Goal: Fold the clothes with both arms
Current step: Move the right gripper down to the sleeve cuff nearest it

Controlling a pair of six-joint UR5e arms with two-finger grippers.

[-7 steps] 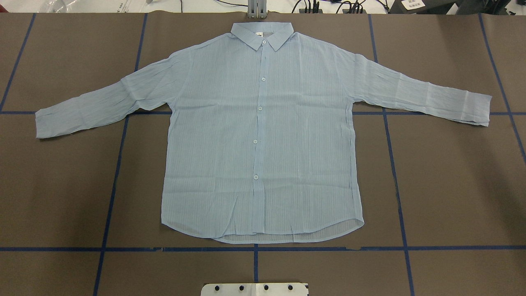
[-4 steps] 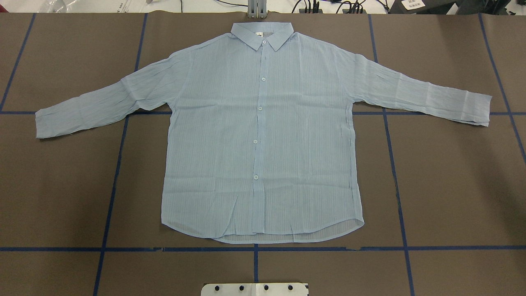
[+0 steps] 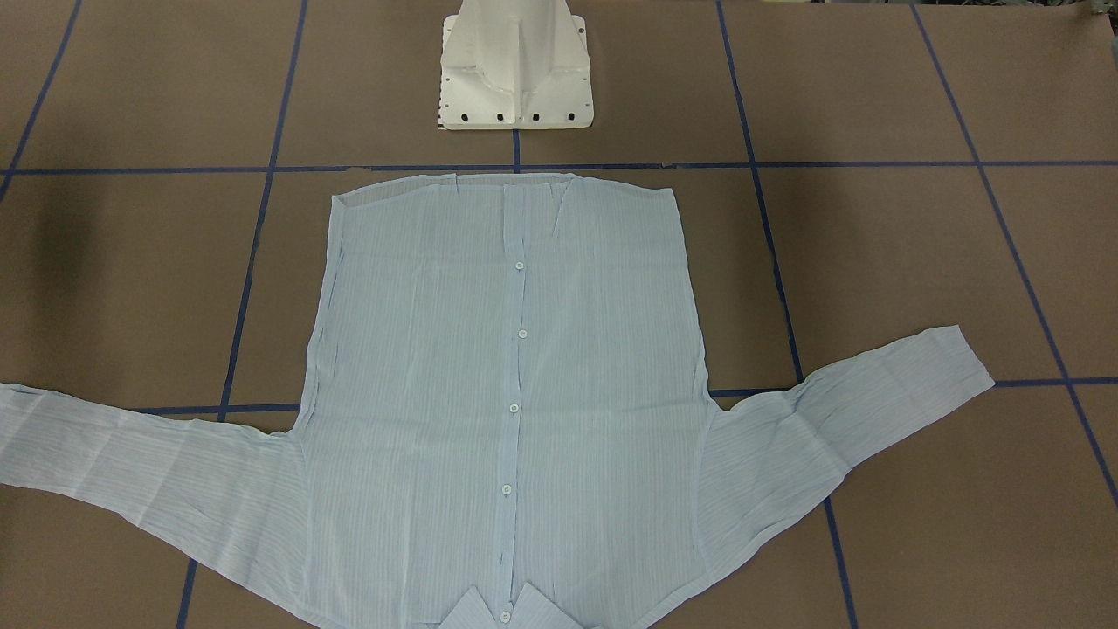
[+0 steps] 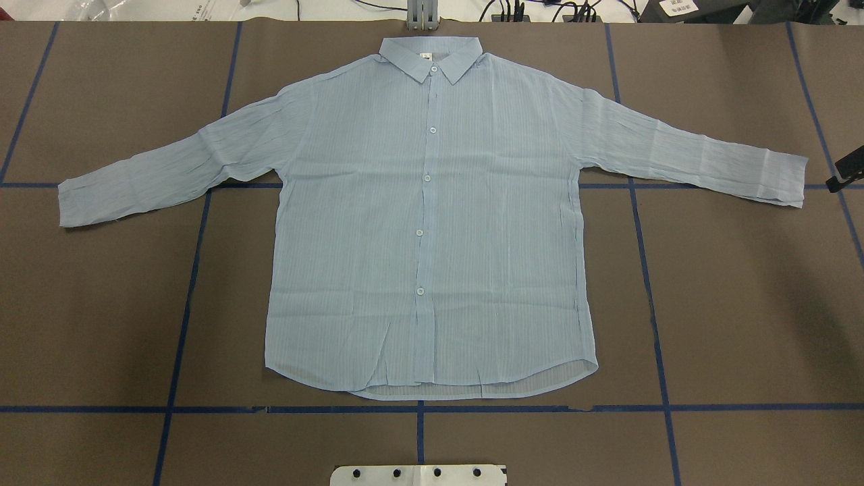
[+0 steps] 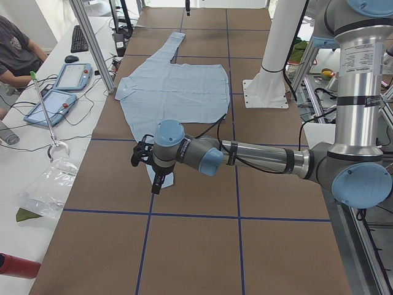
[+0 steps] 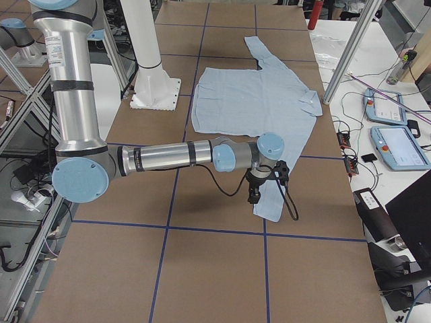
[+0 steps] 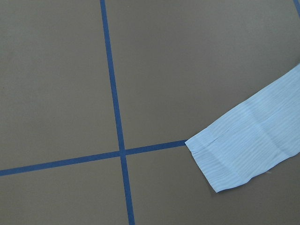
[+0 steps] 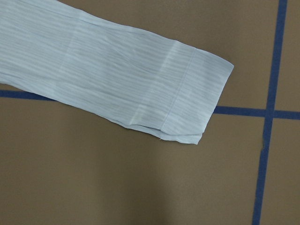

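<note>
The pale-blue striped shirt (image 4: 432, 223) lies flat, buttons up, collar at the far edge, both sleeves spread out; it also shows in the front-facing view (image 3: 507, 393). My left gripper (image 5: 156, 184) hangs well above the table, out beyond the left sleeve's cuff (image 7: 248, 145); it is open. My right gripper (image 6: 254, 195) hangs well above the table, out beyond the right sleeve's cuff (image 8: 187, 93). Only a black part of the right gripper shows at the overhead view's right edge (image 4: 849, 169), but it is open. Neither wrist view shows any fingers.
The brown table cover carries a grid of blue tape lines (image 4: 418, 408). The white pedestal base (image 3: 515, 79) stands near the shirt's hem. A seated person (image 5: 18, 49), tablets (image 5: 61, 86) and aluminium posts (image 5: 92, 43) line the far bench.
A black part of my right gripper has come into the overhead view at its right edge, beside the right cuff. The shirt has not moved.
</note>
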